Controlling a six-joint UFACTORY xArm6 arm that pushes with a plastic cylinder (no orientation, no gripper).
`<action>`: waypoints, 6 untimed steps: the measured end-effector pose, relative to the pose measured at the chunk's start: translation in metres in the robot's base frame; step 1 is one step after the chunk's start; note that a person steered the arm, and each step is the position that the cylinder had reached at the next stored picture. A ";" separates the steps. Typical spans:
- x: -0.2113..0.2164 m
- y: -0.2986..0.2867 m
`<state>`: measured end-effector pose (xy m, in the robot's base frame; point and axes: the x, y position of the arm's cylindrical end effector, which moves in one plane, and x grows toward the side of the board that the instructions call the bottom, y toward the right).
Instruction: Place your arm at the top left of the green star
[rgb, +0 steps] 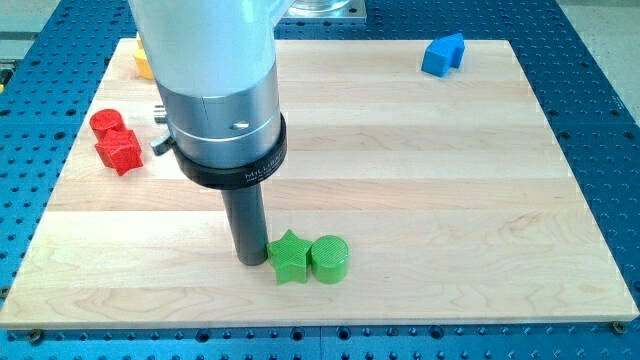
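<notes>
Nearest the view's bottom sit the pair that matters: the green star (288, 257) and, touching it at its three o'clock, the green cylinder (329, 258). The rod's tip (251, 260) stands on the wooden surface (450, 200) just beside the star, at about its nine o'clock, perhaps brushing its nearest point; contact is too close to call. There is no gripper on this arm, so nothing opens, closes or holds anything; only a bare rod that pushes.

The target spot lies nearer the star's ten or eleven o'clock, so the tip looks slightly low. The sensible move, by this judgement, is a small slide toward twelve o'clock, away from the star's point, so the star is not nudged into the cylinder.

Farther back, at the view's left, two red blocks (115, 140) huddle together, well apart from the action. A yellow block (143, 60) peeks out behind the arm's body, and a blue block (443, 54) rests near the view's top right.
</notes>
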<state>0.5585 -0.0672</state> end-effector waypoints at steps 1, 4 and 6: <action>0.000 0.000; -0.003 -0.029; -0.036 -0.009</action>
